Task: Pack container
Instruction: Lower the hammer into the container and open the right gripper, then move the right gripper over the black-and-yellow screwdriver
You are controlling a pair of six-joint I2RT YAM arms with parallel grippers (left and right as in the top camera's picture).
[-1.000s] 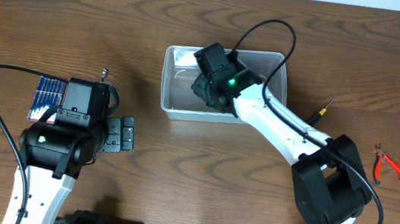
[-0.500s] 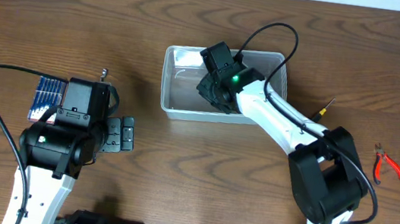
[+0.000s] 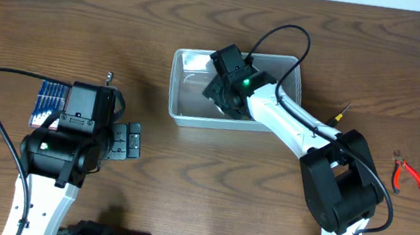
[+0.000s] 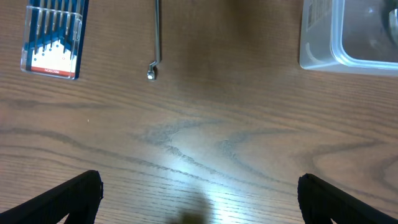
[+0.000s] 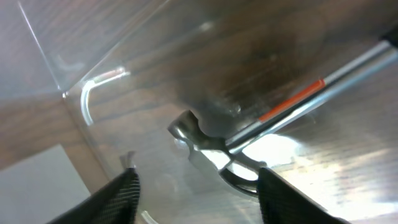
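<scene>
The container [image 3: 176, 81], a clear plastic tub, stands at the middle back of the table. My right gripper [image 3: 220, 99] reaches down into it. In the right wrist view the gripper [image 5: 196, 199] is open just above the tub's floor. A silvery metal tool [image 5: 211, 149] with an orange stripe on its shaft lies on that floor just ahead of the fingertips, its head close to the right one. My left gripper [image 3: 123, 140] hovers wide open over bare wood at the left; in its wrist view the gripper [image 4: 199, 202] holds nothing.
A blue flat pack of tools [image 3: 47, 101] and a thin metal key [image 3: 109, 79] lie left of the container. A small screwdriver [image 3: 340, 116] and red pliers [image 3: 406, 174] lie to its right. The container's corner [image 4: 323, 37] shows in the left wrist view.
The right gripper has gone from shut to open inside the container, letting go of the metal tool. Its arm shifted slightly. The left arm has not moved.
</scene>
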